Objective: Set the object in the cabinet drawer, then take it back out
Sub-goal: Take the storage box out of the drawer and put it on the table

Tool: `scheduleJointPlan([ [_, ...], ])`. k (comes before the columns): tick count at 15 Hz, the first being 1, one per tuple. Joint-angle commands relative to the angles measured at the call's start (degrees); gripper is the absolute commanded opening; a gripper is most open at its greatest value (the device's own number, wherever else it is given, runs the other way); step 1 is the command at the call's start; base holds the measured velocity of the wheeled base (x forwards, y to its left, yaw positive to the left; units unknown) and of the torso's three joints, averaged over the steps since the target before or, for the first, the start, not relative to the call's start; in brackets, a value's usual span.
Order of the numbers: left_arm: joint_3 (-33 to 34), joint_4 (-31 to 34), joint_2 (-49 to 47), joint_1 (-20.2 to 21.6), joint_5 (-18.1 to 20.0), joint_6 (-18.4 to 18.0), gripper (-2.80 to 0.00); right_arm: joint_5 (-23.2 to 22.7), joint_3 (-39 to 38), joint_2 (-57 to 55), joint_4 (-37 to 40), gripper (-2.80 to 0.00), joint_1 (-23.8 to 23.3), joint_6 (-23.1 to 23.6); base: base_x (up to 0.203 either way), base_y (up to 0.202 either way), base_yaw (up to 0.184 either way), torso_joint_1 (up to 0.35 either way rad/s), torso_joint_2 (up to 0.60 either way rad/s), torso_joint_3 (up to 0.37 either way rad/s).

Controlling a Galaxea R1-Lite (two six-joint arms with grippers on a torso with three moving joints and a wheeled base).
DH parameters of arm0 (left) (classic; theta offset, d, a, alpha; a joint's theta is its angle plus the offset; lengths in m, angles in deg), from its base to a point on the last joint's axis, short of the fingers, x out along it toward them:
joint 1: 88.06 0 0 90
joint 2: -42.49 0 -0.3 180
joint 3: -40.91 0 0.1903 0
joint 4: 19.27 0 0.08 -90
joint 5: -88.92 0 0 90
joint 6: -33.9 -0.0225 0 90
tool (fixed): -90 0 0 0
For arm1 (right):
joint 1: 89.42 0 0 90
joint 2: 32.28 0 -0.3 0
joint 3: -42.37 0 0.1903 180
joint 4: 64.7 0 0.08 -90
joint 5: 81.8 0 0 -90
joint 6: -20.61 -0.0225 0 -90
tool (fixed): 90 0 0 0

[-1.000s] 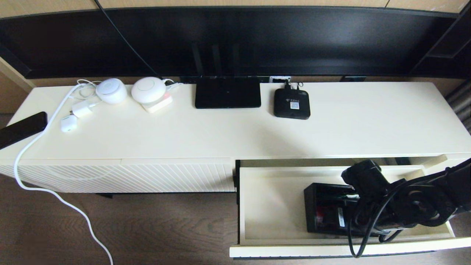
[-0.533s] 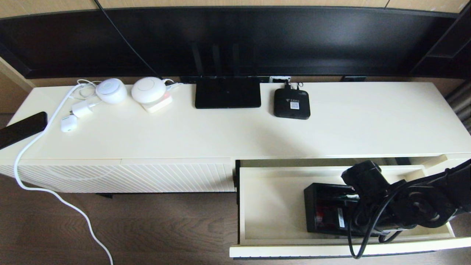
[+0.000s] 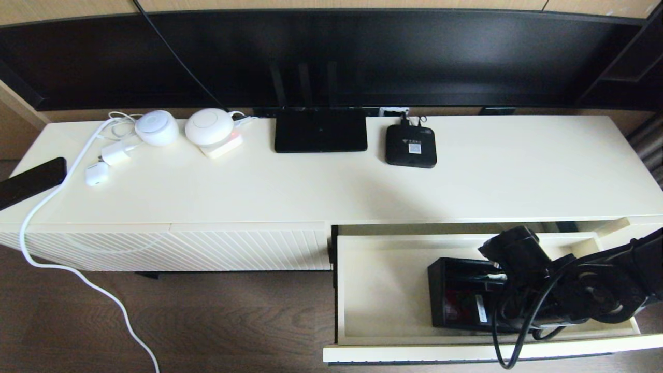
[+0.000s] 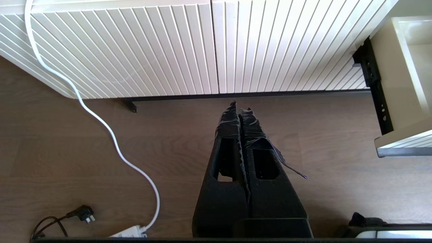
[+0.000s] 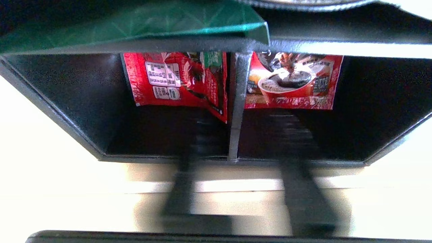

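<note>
The cream table (image 3: pixel 492 171) carried a router (image 3: pixel 320 130), a small black box (image 3: pixel 411 146), two white domes (image 3: pixel 157 127) (image 3: pixel 209 126), a charger (image 3: pixel 115 153), an earbud case (image 3: pixel 96 174) and a phone (image 3: pixel 31 182). Its open drawer (image 3: pixel 378 290) held the organizer (image 3: pixel 456 298).

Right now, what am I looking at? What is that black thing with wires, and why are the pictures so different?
It is a robot with two arms. One picture looks down from its head, and the other two come from cameras on its wrists. The right arm reaches into the open drawer. There the right gripper is open around the divider of a black organizer box with red packets. Nothing is gripped yet. The left gripper is shut above the floor. A router sits on the cabinet.
</note>
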Motion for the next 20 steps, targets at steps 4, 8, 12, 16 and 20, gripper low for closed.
scheduleJointPlan([
  [4, 0.0, 0.0, 0.0, 0.0, 0.0, 0.0, -2.8, -1.0, -1.4, -0.2, -0.1, -2.8, 0.1, -0.3, 0.0, 0.0, 0.0, 0.0, 0.0, 0.0],
  [8, 0.0, 0.0, -0.1, 0.0, 0.0, 0.0, -2.8, -0.8, -2.1, 1.0, -1.9, -2.8, 0.1, 0.0, 0.0, 0.0, 0.0, 0.0, 0.0, 0.0],
  [12, 0.0, -0.1, -0.1, 0.0, 0.0, 0.0, -2.8, -0.5, -2.7, 4.9, -1.1, -2.8, 0.3, 0.1, 0.0, 0.0, 0.0, 0.0, 0.0, 0.0],
  [16, 0.0, 0.0, 0.0, 0.0, 0.0, 0.0, -2.8, -0.1, -2.8, 8.8, -0.2, -2.8, 0.3, 1.1, 0.0, 0.0, 0.0, 0.0, 0.0, 0.0],
  [20, 0.0, 0.0, 0.0, 0.0, 0.0, 0.0, -2.8, -0.1, -2.7, 12.2, 2.0, -2.8, 0.3, 3.0, 0.0, 0.0, 0.0, 0.0, 0.0, 0.0],
])
